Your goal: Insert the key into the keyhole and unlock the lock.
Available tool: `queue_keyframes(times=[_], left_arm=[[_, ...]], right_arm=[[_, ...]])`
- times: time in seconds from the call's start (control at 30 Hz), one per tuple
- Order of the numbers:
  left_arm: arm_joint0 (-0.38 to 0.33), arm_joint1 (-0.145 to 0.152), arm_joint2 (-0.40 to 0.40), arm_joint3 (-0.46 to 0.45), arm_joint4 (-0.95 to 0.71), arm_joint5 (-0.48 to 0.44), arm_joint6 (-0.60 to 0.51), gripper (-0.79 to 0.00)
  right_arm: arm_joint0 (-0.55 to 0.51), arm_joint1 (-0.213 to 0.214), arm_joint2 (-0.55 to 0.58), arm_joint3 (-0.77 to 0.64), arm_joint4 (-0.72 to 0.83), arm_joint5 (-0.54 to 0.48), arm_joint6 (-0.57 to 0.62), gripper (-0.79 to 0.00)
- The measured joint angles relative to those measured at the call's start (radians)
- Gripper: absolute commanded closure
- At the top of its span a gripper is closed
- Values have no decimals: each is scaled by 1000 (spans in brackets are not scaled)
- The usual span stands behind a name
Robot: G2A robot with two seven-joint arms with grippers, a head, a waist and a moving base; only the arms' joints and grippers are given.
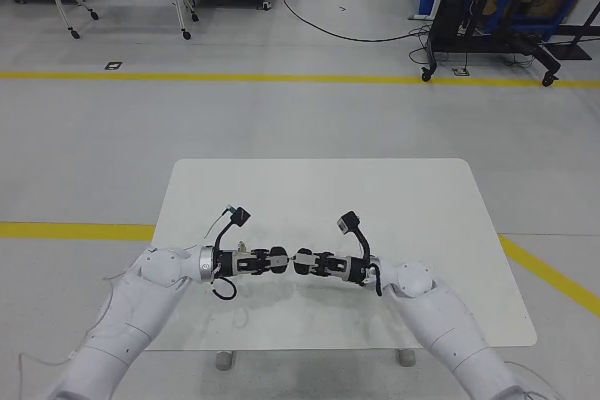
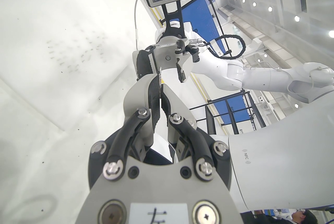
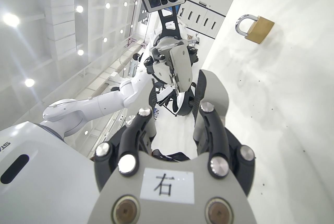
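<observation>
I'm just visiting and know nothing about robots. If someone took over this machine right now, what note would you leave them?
Left claw: shut on a thin metal piece, apparently the key, held above the table.
Right claw: open, holding nothing, facing the left claw close up.
Padlock: lying flat on the table, off to one side, shackle closed, no claw touching it.
Done: the key is in a claw.
Left: bring key and padlock together, insert the key, turn it, open the shackle.
</observation>
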Motion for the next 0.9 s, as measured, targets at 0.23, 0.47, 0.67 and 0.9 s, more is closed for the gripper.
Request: queue_keyframes(times=[0.23,0.47,0.67,0.9], left_arm=[[-5,8,19,-3,-5,-4,4,0],[-11,14,35,-4,-9,-11,11,0],[-16,19,43,5,-14,-16,16,-785],[-25,17,41,27,-11,-16,37,-785]], right_arm=[[10,0,-9,18,0,-8,-3,-194],[12,0,-14,22,3,-9,-9,0],[12,1,-18,20,9,-12,-6,0],[12,4,-12,19,13,-24,-23,0]])
